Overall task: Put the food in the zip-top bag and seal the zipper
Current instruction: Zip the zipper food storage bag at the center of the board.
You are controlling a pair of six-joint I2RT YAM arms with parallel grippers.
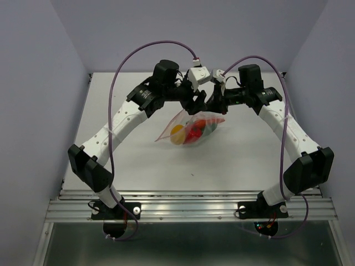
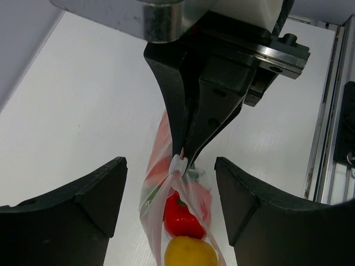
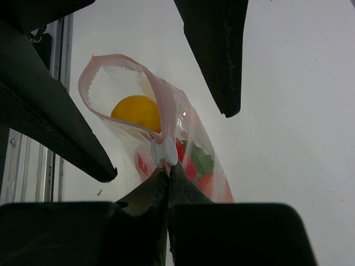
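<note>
The zip-top bag (image 1: 166, 133) lies mid-table, partly lifted. The yellow-orange round one (image 1: 177, 133), the red bell pepper (image 1: 194, 133) and a green piece (image 1: 210, 127) are inside it. My right gripper (image 3: 168, 173) is shut on the pink zipper (image 3: 161, 105) just beside a white slider (image 3: 165, 151). The strip loops open over the yellow one (image 3: 136, 111). My left gripper (image 2: 169, 166) is open, one finger on each side of the bag (image 2: 158, 144), touching nothing. Below it lie the red pepper (image 2: 182, 219) and the yellow one (image 2: 190, 252). The other food is hard to make out.
The white table (image 1: 249, 155) ends in a ribbed metal rail (image 1: 188, 208) at the near edge, also in the left wrist view (image 2: 327, 111). Grey walls close in on the left, back and right. Both arms meet above the bag at the table's far middle.
</note>
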